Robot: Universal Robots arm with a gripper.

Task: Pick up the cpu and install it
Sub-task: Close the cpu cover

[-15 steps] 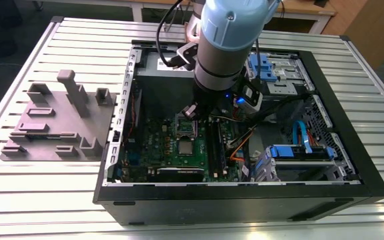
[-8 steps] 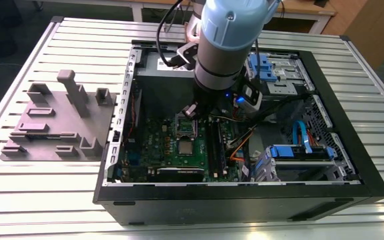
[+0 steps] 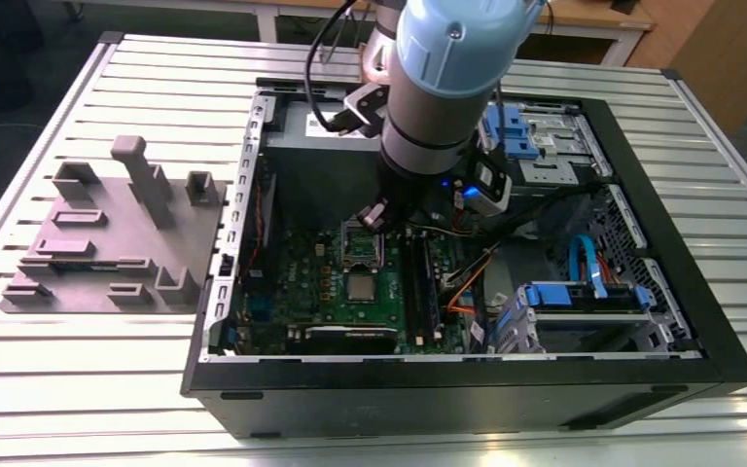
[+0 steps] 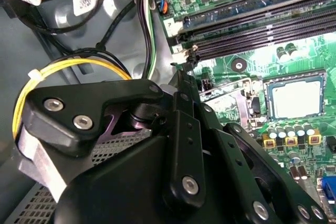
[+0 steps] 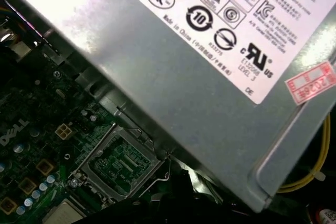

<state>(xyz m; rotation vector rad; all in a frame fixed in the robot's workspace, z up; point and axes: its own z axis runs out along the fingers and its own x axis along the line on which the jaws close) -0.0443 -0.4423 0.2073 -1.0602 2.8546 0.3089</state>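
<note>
The cpu (image 3: 363,287), a small silvery square, lies flat on the green motherboard (image 3: 299,282) inside the open computer case. In the second wrist view the cpu (image 4: 294,95) sits in a dark square frame. A corner of the cpu (image 5: 63,214) is also in the first wrist view, beside a hinged metal socket frame (image 5: 123,161) that stands open. My gripper (image 3: 376,216) hangs over the board just beyond that frame (image 3: 361,248), apart from the cpu. Nothing is visibly held. The gripper's black linkage (image 4: 184,171) fills the near part of the second wrist view.
A big grey box with a white label (image 5: 210,66) stands close beside the socket. Yellow cables (image 4: 79,61) and black memory slots (image 4: 262,30) flank it. Blue drive bays (image 3: 582,297) are on the exterior view's right. A grey stepped block (image 3: 121,238) rests outside the case on the slatted table (image 3: 88,370).
</note>
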